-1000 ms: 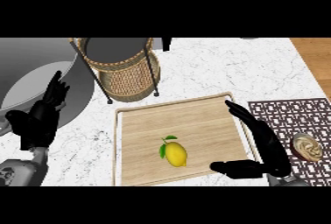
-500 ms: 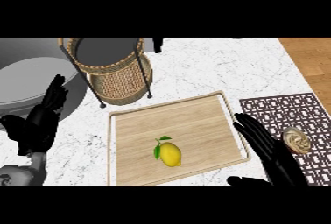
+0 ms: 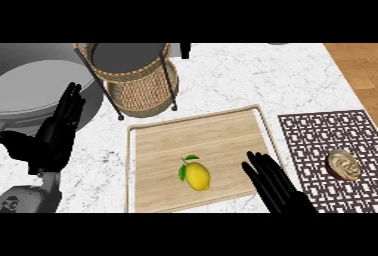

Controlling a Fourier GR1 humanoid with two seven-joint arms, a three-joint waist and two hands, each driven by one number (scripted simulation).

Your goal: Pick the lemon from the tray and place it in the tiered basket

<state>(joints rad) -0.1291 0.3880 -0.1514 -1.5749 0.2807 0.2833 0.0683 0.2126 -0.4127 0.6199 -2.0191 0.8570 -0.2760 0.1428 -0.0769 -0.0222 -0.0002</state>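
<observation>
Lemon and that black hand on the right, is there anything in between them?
Nothing. In the head view only bare wood of the tray shows between the lemon and the open right hand.

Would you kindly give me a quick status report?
Both hands open: right hand beside lemon, left hand resting. Lemon on tray. Basket path unobstructed.

I can read no text, label, brand or number anywhere — the lemon (image 3: 196, 176), the tray (image 3: 148, 145), the tiered basket (image 3: 140, 75) and the patterned mat (image 3: 325, 145) at three o'clock all carry none.
</observation>
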